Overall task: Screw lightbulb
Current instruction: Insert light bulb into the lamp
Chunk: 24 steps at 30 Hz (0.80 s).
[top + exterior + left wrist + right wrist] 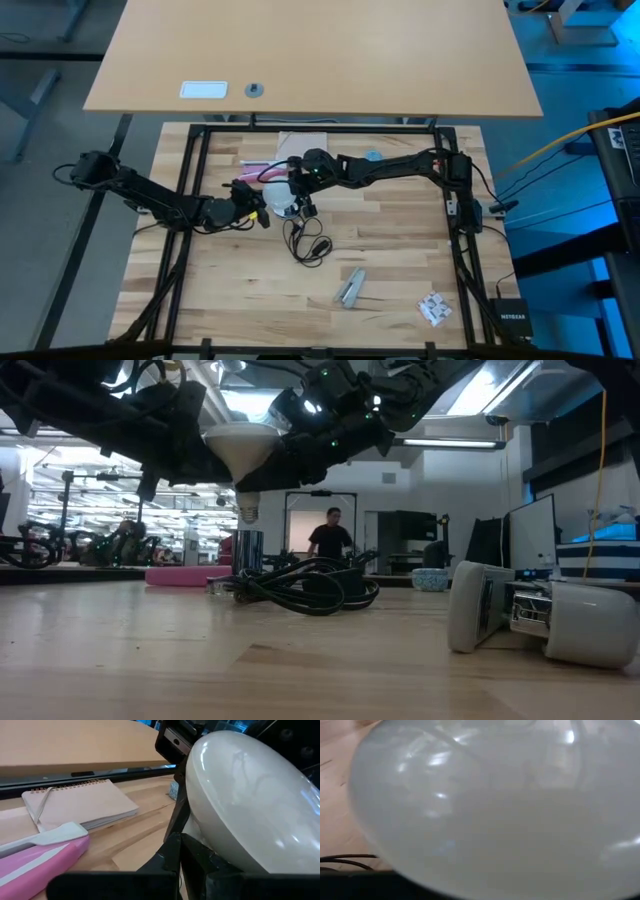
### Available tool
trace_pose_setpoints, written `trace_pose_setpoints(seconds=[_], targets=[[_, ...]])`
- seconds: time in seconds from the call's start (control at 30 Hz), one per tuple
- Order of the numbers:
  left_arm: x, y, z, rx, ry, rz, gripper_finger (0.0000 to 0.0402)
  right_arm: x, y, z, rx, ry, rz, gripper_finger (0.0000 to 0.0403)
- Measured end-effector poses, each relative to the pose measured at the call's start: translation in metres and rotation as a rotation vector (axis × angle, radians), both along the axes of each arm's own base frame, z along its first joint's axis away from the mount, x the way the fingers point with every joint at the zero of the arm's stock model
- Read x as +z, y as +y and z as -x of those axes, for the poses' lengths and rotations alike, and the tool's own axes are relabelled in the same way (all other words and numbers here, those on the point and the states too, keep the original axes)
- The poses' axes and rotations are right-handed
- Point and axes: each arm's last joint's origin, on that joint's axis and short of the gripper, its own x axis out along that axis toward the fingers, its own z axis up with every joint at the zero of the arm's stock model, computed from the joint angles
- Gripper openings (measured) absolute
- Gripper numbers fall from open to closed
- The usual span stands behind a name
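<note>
Only readable bit: "NETGEAR" in white on the small black box [509, 320], lower right of the high view, just off the table's corner. Tiny, but legible enough. Nothing else to read anywhere, not on the white packets [435, 309] lower right, nor on the spiral notebook [75, 802] in the left wrist view.

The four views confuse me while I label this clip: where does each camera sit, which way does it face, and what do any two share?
High view: overhead, looking straight down; both arms meet at the lightbulb.
Low view: table height, looking level into the room; arms hold the bulb above a black cord.
Left wrist view: behind the left gripper, beside the bulb; notebook beyond.
Right wrist view: against the bulb glass, which fills it.
Shared: the lightbulb appears in all four.
</note>
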Motion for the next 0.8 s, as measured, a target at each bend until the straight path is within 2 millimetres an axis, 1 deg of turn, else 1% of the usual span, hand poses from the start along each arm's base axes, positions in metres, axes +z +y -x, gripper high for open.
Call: trace_pose_setpoints(seconds=[0.23, 0.43, 0.6, 0.8], targets=[[0.0, 0.0, 0.0, -0.001, -0.008, 0.011, 0.0004, 0.002, 0.001, 0.001, 0.023, 0.003, -0.02, 0.0177], [0.003, 0.0, -0.001, -0.001, -0.022, 0.013, 0.0004, 0.01, -0.001, 0.007, 0.022, 0.022, -0.015, 0.0177], [0.004, 0.0, -0.001, -0.008, -0.02, 0.004, 0.0004, 0.028, -0.008, 0.021, -0.045, 0.073, 0.052, 0.0177], [0.003, 0.0, -0.001, -0.007, -0.01, -0.004, 0.0004, 0.061, -0.011, 0.042, -0.082, 0.081, 0.113, 0.0177]])
